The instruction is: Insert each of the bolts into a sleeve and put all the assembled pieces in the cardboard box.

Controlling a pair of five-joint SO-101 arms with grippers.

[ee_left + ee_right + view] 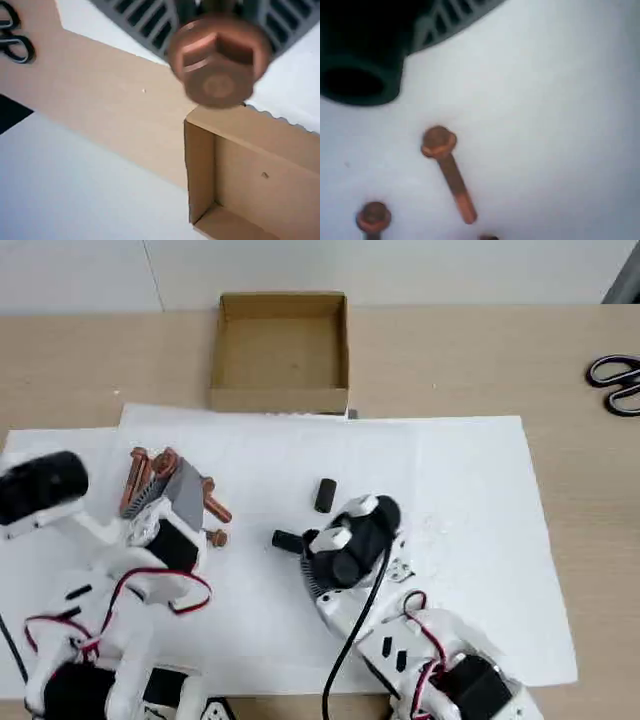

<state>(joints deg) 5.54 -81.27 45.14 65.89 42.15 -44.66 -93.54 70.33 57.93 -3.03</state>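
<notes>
the left pincer [165,483] clenched a copper hex-headed bolt [217,65]; the right pincer [303,540] gripped a matte black tubular sleeve [357,75]. the square cardboard box [280,398] sat well apart at the desk's [450,360] far edge.

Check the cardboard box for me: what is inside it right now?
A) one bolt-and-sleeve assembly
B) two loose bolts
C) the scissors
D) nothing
D: in the high view the floor of the cardboard box is bare, and the scissors lie well outside it.
</notes>
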